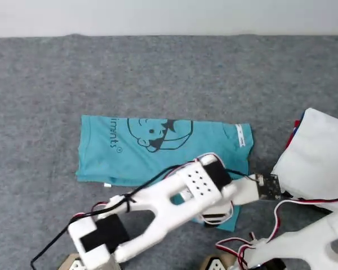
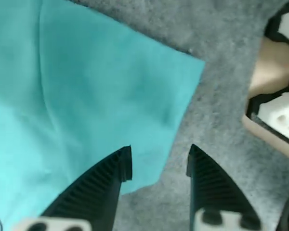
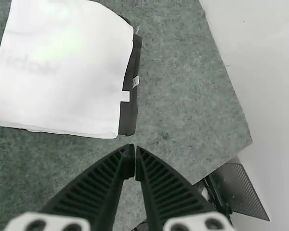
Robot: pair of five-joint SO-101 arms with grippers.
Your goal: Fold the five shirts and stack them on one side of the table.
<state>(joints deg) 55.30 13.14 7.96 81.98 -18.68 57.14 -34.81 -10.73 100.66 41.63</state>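
A teal shirt (image 1: 158, 149) with a dark print lies flat in the middle of the grey table, folded into a long band. My left arm (image 1: 197, 183) stretches across its near right corner. In the left wrist view my left gripper (image 2: 159, 166) is open, one finger over the teal shirt's corner (image 2: 111, 96) and the other over bare carpet. At the table's right side is a stack of folded shirts (image 1: 318, 154), white on top. My right gripper (image 3: 135, 156) is shut on nothing, above the carpet near the white shirt (image 3: 62, 67), which has a black shirt (image 3: 129, 103) under it.
The table is covered in grey carpet (image 1: 169, 73). My right arm (image 1: 307, 247) sits at the near right corner. The table's edge and a black stand (image 3: 236, 192) are close to the stack. Part of the other arm (image 2: 279, 115) stands beside the teal corner.
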